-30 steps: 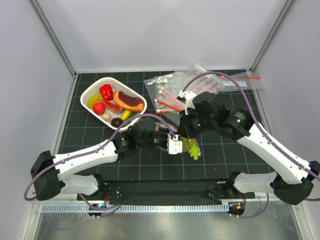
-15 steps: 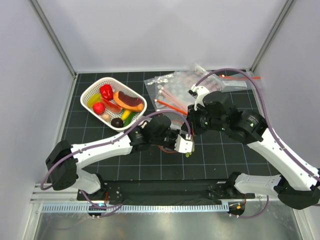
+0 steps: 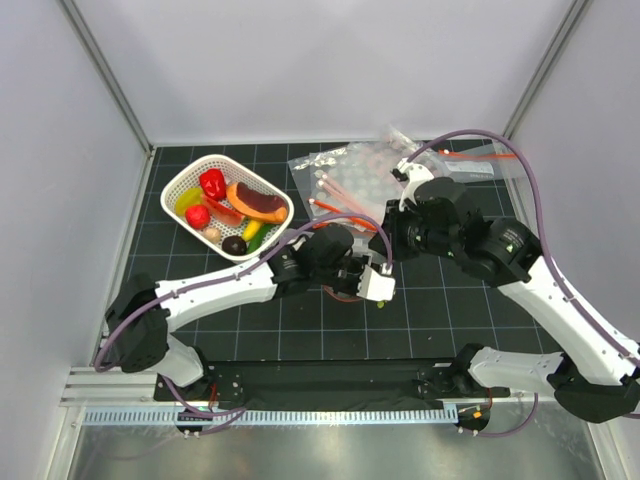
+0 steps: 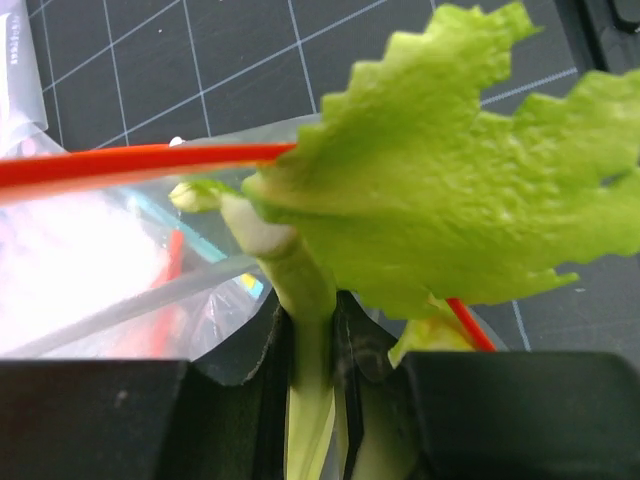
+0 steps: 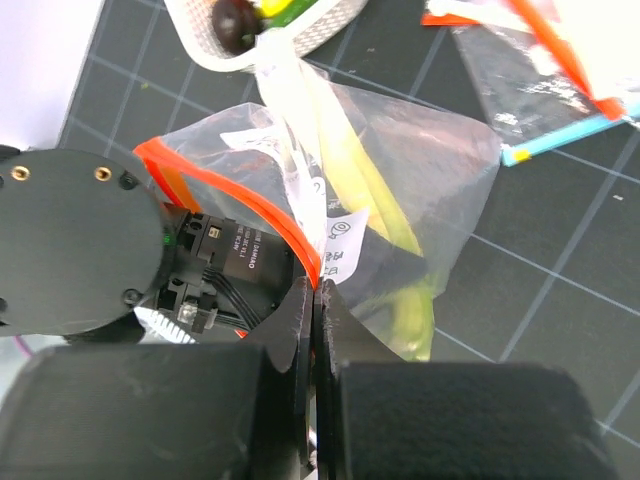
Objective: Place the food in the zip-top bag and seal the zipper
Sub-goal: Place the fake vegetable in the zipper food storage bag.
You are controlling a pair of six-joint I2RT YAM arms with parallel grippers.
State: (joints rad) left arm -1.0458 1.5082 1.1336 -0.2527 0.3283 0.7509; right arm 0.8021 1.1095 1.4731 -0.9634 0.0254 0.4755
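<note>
Top external view: a slotted metal rail (image 3: 300, 415) runs along the near edge of the black gridded counter (image 3: 440, 320). Near the centre, the left end effector (image 4: 310, 320) clamps the pale stem of the leafy stalk (image 4: 450, 190), whose leaf crosses the mouth of the zip-top bag (image 5: 420, 180). The right end effector (image 5: 313, 300) is pinched closed on the bag's zipper (image 5: 240, 203). Toward the far-left corner sits a white basket (image 3: 226, 205) of toy foods. Spare clear bags (image 3: 350, 175) lie by the far edge. Plain white walls (image 3: 320, 70) enclose the room.
</note>
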